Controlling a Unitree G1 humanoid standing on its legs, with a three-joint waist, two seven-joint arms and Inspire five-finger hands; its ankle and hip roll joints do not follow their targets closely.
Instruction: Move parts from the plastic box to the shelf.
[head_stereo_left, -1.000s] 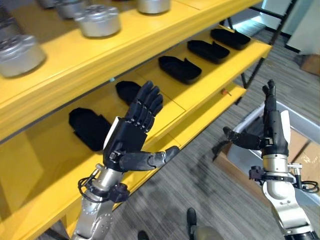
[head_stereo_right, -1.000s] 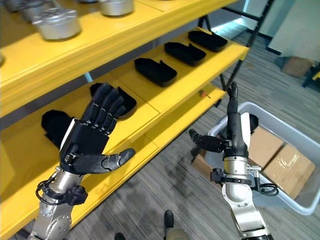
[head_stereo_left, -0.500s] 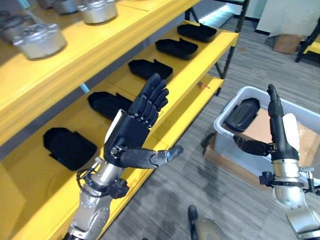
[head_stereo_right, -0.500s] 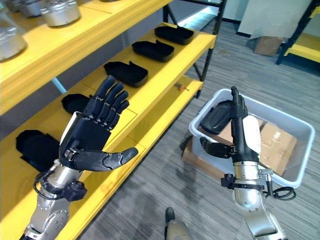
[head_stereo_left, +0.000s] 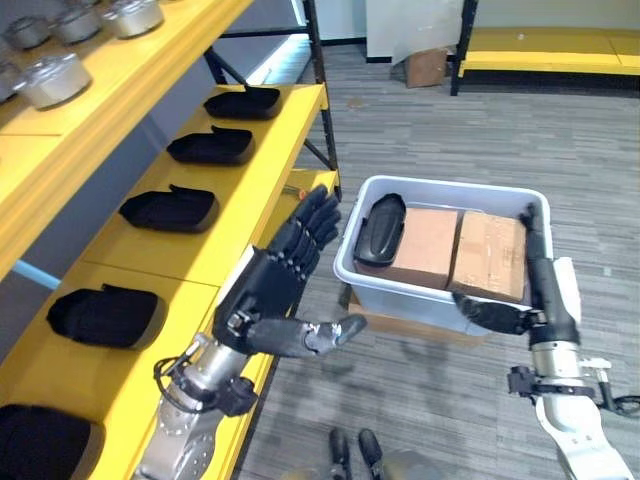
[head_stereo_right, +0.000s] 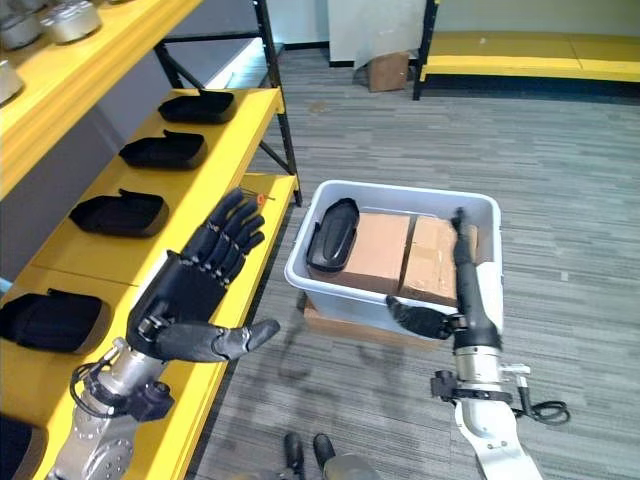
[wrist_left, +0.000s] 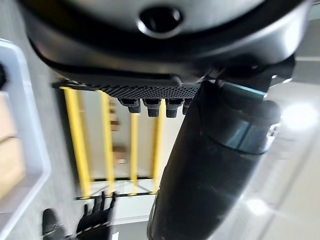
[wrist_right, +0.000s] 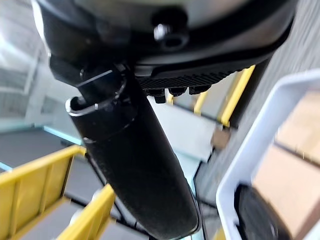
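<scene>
A pale plastic box (head_stereo_left: 440, 186) stands on the floor to the right of the yellow shelf (head_stereo_left: 255, 185). Leaning inside its left end is a black moulded part (head_stereo_left: 378, 228), also seen past my thumb as the black part (wrist_right: 260, 210). Several like black parts (head_stereo_left: 165, 210) lie in a row on the shelf. My left hand (head_stereo_left: 272, 292) is raised between shelf and box, open and holding nothing. In front of the box's near right corner my right hand (head_stereo_left: 542, 290) stands upright, open and holding nothing.
Two cardboard boxes (head_stereo_left: 455, 250) take up most of the plastic box, which rests on a flat carton (head_stereo_left: 395, 325). Metal round parts (head_stereo_left: 50, 78) sit on the upper shelf. A black shelf post (head_stereo_left: 315, 90) stands near the box. A yellow rack (head_stereo_left: 545, 45) and a carton (head_stereo_left: 425, 68) are far behind.
The whole picture has swung to the right, bringing the plastic box into the middle. Both hands stay raised and open, holding nothing.
</scene>
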